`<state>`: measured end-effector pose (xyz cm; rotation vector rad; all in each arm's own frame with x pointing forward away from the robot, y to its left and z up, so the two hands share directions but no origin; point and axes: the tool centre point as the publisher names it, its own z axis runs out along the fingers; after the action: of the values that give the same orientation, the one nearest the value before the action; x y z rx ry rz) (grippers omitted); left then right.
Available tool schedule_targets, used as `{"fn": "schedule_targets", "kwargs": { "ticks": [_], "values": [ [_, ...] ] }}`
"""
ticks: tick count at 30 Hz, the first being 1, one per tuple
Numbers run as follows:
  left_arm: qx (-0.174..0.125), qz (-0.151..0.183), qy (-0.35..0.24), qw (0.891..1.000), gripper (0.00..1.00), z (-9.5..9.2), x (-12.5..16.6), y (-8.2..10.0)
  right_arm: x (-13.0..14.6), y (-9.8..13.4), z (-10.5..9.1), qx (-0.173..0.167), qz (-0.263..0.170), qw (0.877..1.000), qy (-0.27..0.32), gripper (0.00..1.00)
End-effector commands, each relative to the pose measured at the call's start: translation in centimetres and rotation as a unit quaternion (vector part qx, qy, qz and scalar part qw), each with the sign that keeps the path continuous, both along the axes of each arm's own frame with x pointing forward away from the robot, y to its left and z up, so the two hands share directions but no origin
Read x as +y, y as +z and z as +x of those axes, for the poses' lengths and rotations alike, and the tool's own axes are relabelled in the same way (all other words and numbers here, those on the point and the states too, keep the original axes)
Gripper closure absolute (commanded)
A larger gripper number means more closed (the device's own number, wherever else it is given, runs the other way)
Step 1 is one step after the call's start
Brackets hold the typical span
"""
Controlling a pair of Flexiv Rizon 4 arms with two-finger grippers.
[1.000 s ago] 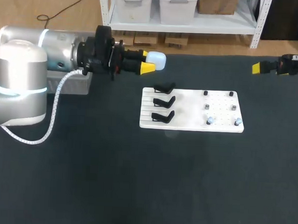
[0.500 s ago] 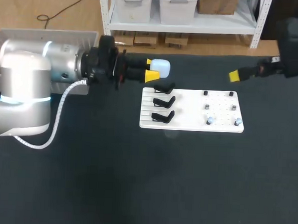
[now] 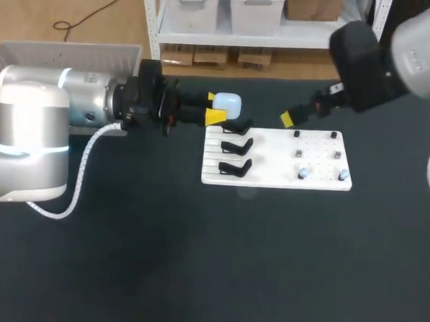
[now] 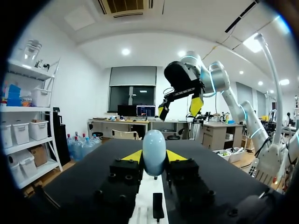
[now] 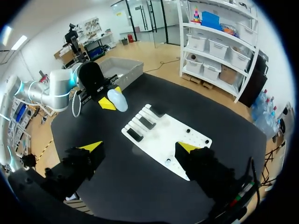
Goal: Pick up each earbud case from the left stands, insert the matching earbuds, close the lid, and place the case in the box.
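Beside the white stand board (image 3: 273, 160), left jaws pinch a pale, seemingly closed earbud case (image 3: 226, 104); right jaws gape wide.

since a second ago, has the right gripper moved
Yes. In the head view the right gripper has swung leftward: it was well off to the right of the white board, and now hangs over the board's back edge.
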<state>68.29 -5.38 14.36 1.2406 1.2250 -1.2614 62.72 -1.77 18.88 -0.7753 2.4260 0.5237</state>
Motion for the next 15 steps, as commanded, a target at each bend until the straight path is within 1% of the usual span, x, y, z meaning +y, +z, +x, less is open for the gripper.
{"fn": "schedule_targets", "kwargs": {
  "ticks": [1,8,11,15],
  "values": [
    [0.000,0.000,-0.001,1.000,1.00,0.2,-0.1,-0.4,1.0,-0.3,-0.4,-0.019,-0.034,0.999,-0.030,0.00],
    [0.004,-0.005,-0.001,1.000,1.00,0.3,-0.2,-0.6,2.9,-0.4,-0.9,-0.014,-0.043,0.999,-0.026,0.00],
    [0.004,-0.005,-0.001,1.000,1.00,0.3,-0.2,-0.6,3.7,-0.5,-0.9,-0.009,-0.049,0.998,-0.024,0.00],
    [0.004,-0.005,-0.001,1.000,1.00,0.3,-0.2,-0.6,4.9,-0.7,-0.5,0.002,-0.048,0.999,-0.021,0.00]
  ]
}}
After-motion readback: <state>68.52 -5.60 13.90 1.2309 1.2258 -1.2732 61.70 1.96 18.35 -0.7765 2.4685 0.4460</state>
